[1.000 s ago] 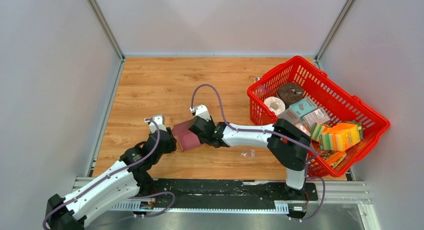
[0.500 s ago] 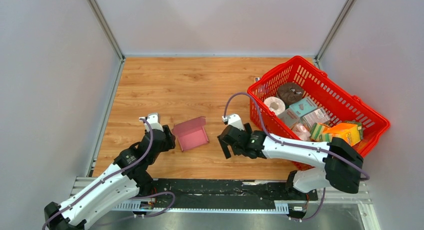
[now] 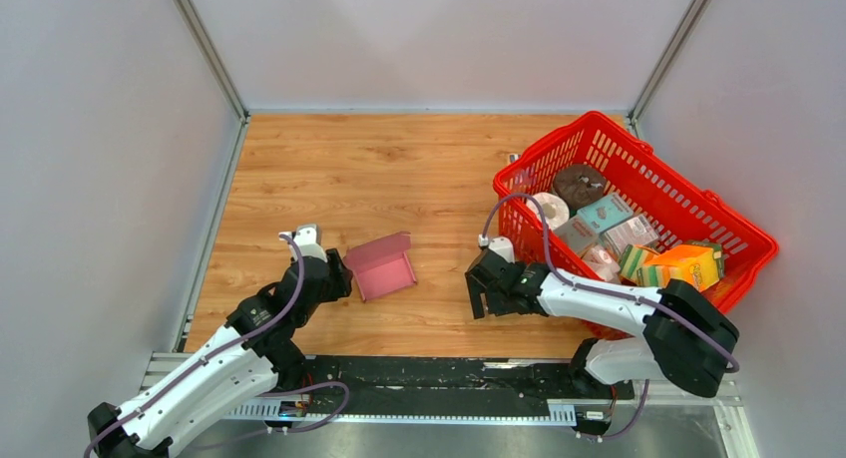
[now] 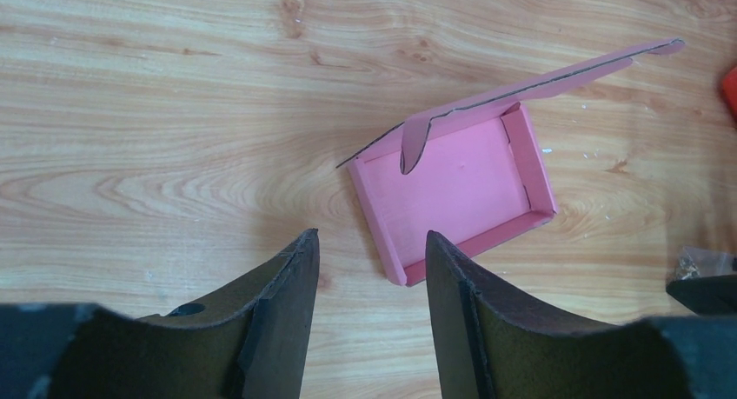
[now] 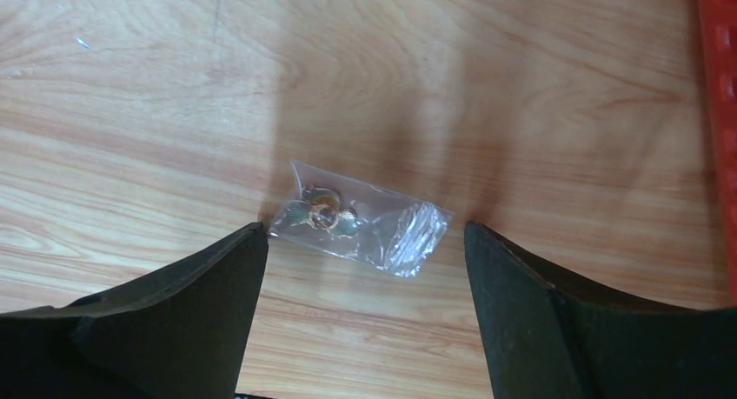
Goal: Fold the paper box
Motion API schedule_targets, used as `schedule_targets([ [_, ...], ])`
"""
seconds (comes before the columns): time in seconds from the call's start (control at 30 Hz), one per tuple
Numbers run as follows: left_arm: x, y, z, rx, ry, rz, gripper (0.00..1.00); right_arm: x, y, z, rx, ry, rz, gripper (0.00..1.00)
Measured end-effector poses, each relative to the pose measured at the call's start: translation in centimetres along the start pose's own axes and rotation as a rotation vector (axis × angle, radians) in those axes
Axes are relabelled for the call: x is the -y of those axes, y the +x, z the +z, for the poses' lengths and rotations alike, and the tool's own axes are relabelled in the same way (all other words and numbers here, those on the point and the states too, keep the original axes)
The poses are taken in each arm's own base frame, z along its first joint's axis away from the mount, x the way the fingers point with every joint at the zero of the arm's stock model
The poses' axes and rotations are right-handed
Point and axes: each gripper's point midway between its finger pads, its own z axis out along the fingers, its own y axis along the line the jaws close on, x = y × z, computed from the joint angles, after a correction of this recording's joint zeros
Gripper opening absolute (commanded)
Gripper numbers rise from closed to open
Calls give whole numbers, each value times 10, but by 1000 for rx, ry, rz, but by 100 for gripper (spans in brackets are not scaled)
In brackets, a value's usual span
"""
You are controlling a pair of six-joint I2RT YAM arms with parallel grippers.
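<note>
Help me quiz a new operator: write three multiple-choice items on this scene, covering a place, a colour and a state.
1. The paper box lies: A) on the wooden table B) in a tool's grip C) on the metal rail.
2. The basket is: A) blue B) green C) red.
3. The box's lid is: A) pressed shut B) raised open C) torn off.
Answers: 1 A, it rests on bare wood, clear of the left tool and right tool; 2 C, its mesh is red; 3 B, the flap stands up, showing the tray's inside.

Left fingers (image 4: 276,325) and right fingers (image 5: 165,316) hang low and parted (the right pair wider).
</note>
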Motion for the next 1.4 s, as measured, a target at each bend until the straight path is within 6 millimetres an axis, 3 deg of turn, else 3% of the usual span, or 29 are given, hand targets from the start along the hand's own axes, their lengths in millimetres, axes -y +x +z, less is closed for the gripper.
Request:
schedule_targets([
  [0.17, 2, 2, 0, -11, 11, 0, 57, -13, -6, 5, 17, -53, 8, 73],
  [0.5, 4, 2, -1, -14, 20, -5, 57, -23, -18, 11, 54, -74, 10, 37],
  [0.83, 4, 3, -1, -15, 20, -4, 57, -29, -20, 9, 60, -86, 0, 19],
  [1.0, 3, 2, -1, -14, 19, -5, 57, -37, -32, 2, 80, -106, -5, 13],
  [1.23, 4, -4, -5, 9, 25, -14, 57, -70, -68, -14, 144, -196, -20, 12],
  [1.4, 1, -5, -7, 16, 16, -16, 57, -125, -114, -34, 236, -326, -42, 13],
])
